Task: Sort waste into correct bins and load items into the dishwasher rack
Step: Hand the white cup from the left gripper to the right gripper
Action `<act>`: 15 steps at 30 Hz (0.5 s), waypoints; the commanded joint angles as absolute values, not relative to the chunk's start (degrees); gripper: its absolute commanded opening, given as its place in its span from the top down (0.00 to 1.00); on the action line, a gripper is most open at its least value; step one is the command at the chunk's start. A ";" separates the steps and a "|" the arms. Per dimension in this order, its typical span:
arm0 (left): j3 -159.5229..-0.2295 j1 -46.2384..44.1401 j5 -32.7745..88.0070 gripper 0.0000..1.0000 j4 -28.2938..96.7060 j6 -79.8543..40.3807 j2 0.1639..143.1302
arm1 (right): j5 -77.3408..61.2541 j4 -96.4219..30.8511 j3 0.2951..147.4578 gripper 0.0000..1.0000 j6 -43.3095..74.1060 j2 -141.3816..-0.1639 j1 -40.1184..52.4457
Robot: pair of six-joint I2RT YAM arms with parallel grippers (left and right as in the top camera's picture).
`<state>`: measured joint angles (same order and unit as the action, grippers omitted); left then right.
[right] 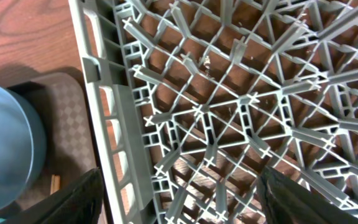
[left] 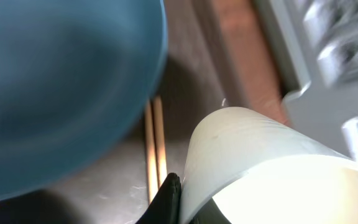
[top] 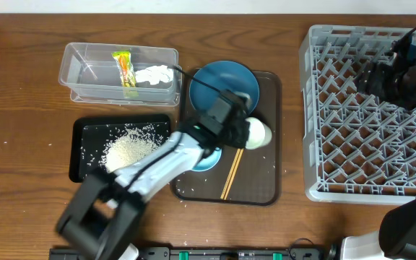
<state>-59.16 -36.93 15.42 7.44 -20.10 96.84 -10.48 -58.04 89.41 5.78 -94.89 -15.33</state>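
Wooden surface (top: 20,87), overhead and wrist views.

- The large square grey plastic dishwasher rack (top: 370,108) with a lattice floor is standing at the right. The right claw (right: 179,177) is hovering above its lattice near the left wall, with both fingers spread wide and nothing between them.
- The brown rectangular serving tray (top: 262,170) is lying at the centre.
- The shallow black rectangular tray (top: 85,133) is sitting to the left of the serving tray and is carrying a heap of loose white rice grains (top: 132,148). A few grains are lying scattered on the surface around it.
- The clear plastic rectangular tub (top: 85,68) is standing behind the black tray.
- The large dark-blue dish (top: 219,79) is resting on the far end of the serving tray.
- The small pale-blue bowl (top: 206,159) is showing partly beneath the left arm.
- The left claw (top: 245,127) is clenching the rim of the pale-green cup (top: 258,133), which is tipped over the serving tray.
- The wooden chopsticks (top: 231,177) are lying on the near part of the serving tray.
- The crumpled white tissue (top: 154,75) and the small yellow-green-orange snack wrapper (top: 125,68) are lying inside the tub.
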 commanded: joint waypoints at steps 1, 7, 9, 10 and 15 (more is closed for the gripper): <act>-59.51 -32.08 22.70 0.94 7.60 -23.83 90.39 | -9.54 -58.15 89.41 0.21 4.36 -94.85 -14.94; -59.48 -20.05 46.83 0.94 3.55 -30.44 88.40 | -27.62 -58.04 88.33 0.23 -5.17 -94.96 -13.21; -59.48 -16.82 53.36 0.94 0.49 -33.69 89.30 | -38.26 -58.08 87.64 0.23 -11.11 -95.13 -11.84; -59.48 -15.35 56.62 0.93 -1.23 -35.55 89.91 | -43.68 -58.24 87.15 0.22 -14.74 -95.18 -10.85; -59.48 -12.01 69.32 0.94 -7.99 -41.89 92.68 | -63.09 -60.90 83.90 0.17 -33.61 -95.20 -4.71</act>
